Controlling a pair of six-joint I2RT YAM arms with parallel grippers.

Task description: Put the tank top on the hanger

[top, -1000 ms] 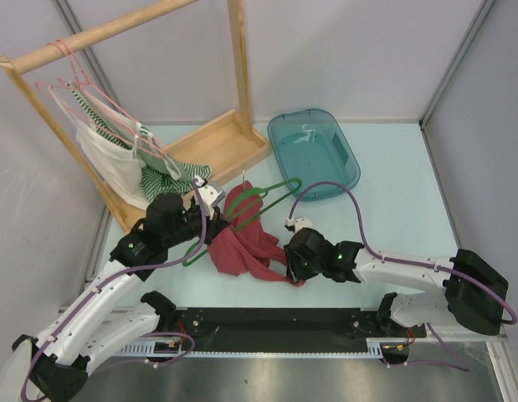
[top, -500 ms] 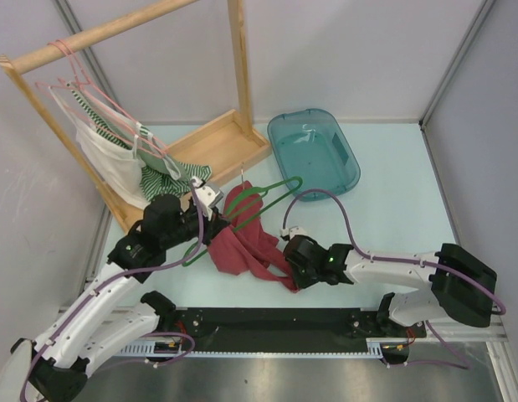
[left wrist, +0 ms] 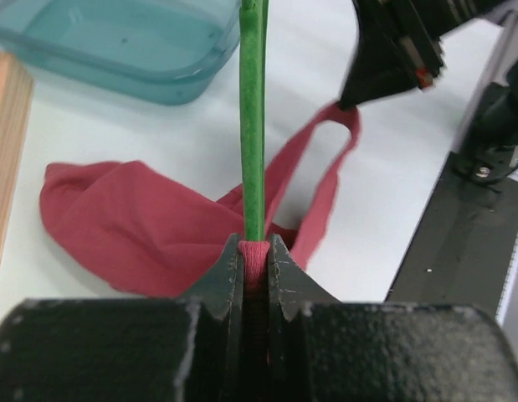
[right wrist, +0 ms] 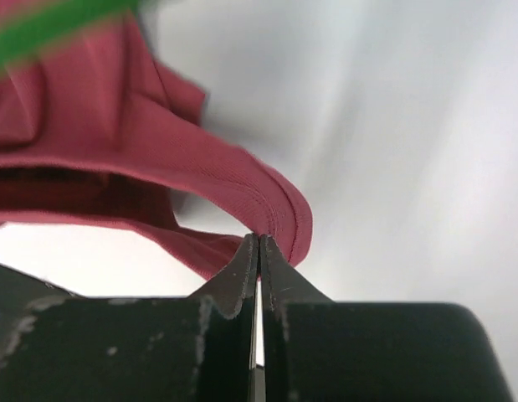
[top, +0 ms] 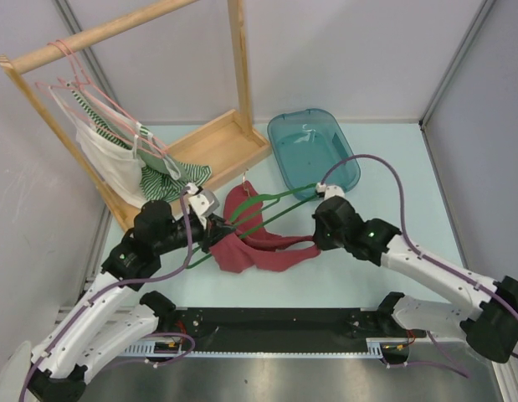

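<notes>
The dark red tank top (top: 260,256) is held up between my grippers, partly draped over the green hanger (top: 280,209). My left gripper (top: 214,233) is shut on the hanger's bar with a fold of the tank top pinched in; in the left wrist view the gripper (left wrist: 254,251) grips the green bar (left wrist: 252,126) and the red fabric (left wrist: 133,226). My right gripper (top: 319,241) is shut on a shoulder strap and holds it stretched to the right. In the right wrist view the gripper (right wrist: 259,243) pinches the strap's edge (right wrist: 267,201), and the hanger (right wrist: 41,29) shows blurred at top left.
A wooden rack (top: 233,84) at the back left carries pale pink hangers (top: 83,88) with a white garment (top: 116,167) and a green-striped one (top: 171,174). A teal plastic tub (top: 313,151) stands at the back centre, also in the left wrist view (left wrist: 116,50).
My right gripper has moved from the front of the tank top up and to the right, pulling the strap out and stretching the fabric. My left gripper shifted slightly, still holding the hanger.
</notes>
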